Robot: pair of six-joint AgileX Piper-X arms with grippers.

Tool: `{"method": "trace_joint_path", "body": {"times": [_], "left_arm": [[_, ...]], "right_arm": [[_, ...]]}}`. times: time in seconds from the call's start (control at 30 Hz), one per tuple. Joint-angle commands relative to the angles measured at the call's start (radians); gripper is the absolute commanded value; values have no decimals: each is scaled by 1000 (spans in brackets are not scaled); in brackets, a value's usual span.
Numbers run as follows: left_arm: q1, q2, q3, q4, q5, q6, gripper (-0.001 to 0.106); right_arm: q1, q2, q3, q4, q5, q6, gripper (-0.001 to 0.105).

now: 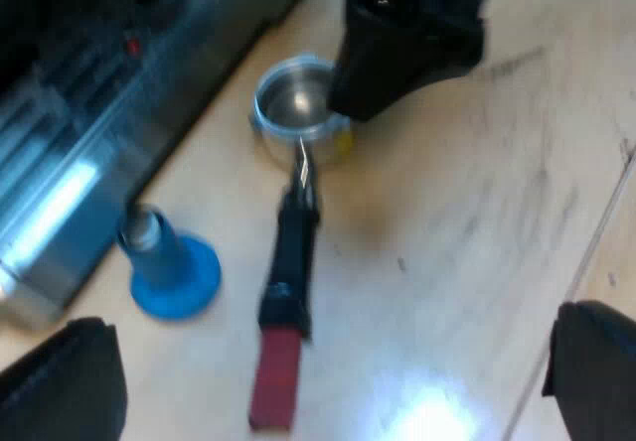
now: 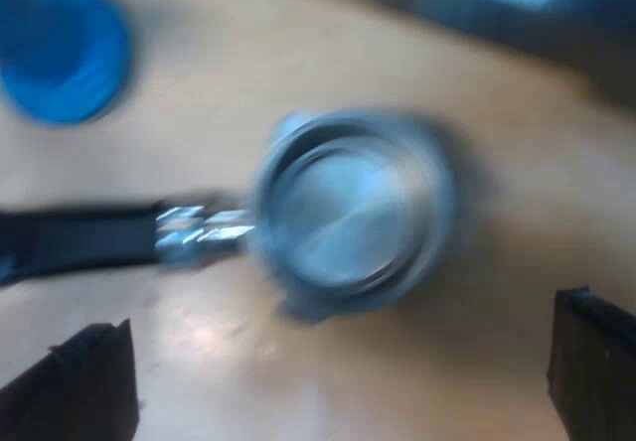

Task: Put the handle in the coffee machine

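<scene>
Tamper (image 1: 171, 267) between machine (image 1: 89, 113) and holder (image 1: 291, 98)

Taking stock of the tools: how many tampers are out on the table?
1. The blue tamper stands upright between the machine and the holder's dark handle. More could lie beyond the views.

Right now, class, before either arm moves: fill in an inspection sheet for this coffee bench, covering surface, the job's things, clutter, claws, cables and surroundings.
Surface: light wooden table, with dark scuff marks and a patch of glare.
Job's things: metal holder lying loose on the table beside the espresso machine, basket up and empty, not locked in.
Clutter: blue tamper standing upright by the machine, apart from the holder.
Claws: left claw open, above the red end of the holder's handle; right claw open, over the holder's basket.
Cables: nothing seen.
Surroundings: nothing seen beyond table and machine.
</scene>
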Motion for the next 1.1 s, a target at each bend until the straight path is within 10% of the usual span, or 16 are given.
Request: {"method": "trace_joint_path", "body": {"times": [0.03, 0.4, 1.1], "left_arm": [[-5, 2, -6, -52, -16, -2, 88], [-5, 115, -6, -105, -16, -2, 88], [-5, 159, -6, -105, -10, -2, 88]], "right_arm": [[-38, -11, -8, 12, -19, -44, 85], [-116, 67, -8, -23, -119, -184, 85], [-116, 223, -8, -167, -198, -191, 82]]}}
